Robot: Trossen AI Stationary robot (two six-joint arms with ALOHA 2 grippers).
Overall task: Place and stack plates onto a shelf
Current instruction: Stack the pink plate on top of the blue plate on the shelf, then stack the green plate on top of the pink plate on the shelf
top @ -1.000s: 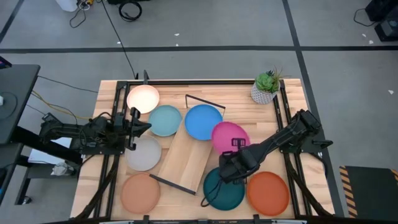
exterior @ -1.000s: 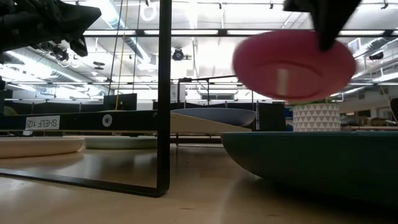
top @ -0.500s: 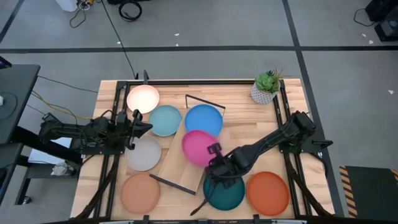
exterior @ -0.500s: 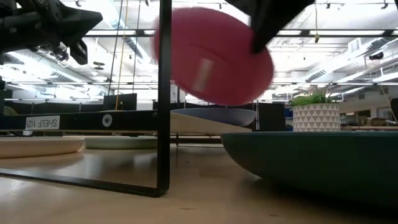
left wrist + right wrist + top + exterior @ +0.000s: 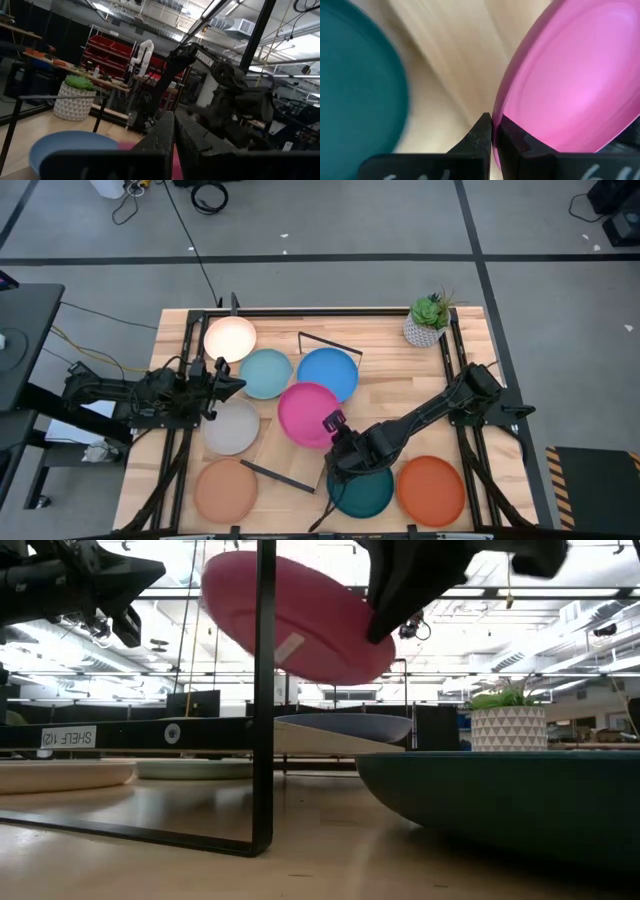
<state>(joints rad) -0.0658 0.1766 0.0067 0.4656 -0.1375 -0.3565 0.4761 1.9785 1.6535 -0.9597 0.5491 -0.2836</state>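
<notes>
My right gripper [image 5: 335, 427] is shut on the pink plate [image 5: 306, 413], which hangs in the air over the light-wood shelf board [image 5: 290, 448]; the low view shows this pink plate [image 5: 300, 615] tilted. The blue plate [image 5: 328, 370] leans on the shelf's far end. Cream [image 5: 230, 338], light blue [image 5: 265, 373], grey [image 5: 230, 428], peach [image 5: 225, 490], teal [image 5: 362, 488] and orange [image 5: 431, 490] plates lie flat on the table. My left gripper [image 5: 217, 376] is shut, hovering between the cream, light blue and grey plates. My right gripper pinches the pink plate's rim [image 5: 506, 102] between its two fingers, one on the upper face and one underneath. The fingers come from the table's near right, slanting down. The plate is lifted clear and tilted, its far-left side higher.
The shelf's black wire frames stand at its far end [image 5: 330, 345] and near end [image 5: 265, 690]. A white plant pot [image 5: 427, 325] sits at the table's far right corner. Bare tabletop [image 5: 410, 385] lies between the blue plate and my right arm.
My right gripper has carried the pink plate toward the table's left, from beside the blue plate's right side to above the shelf board. The plate has stayed lifted and has tipped further. My left arm has kept still.
</notes>
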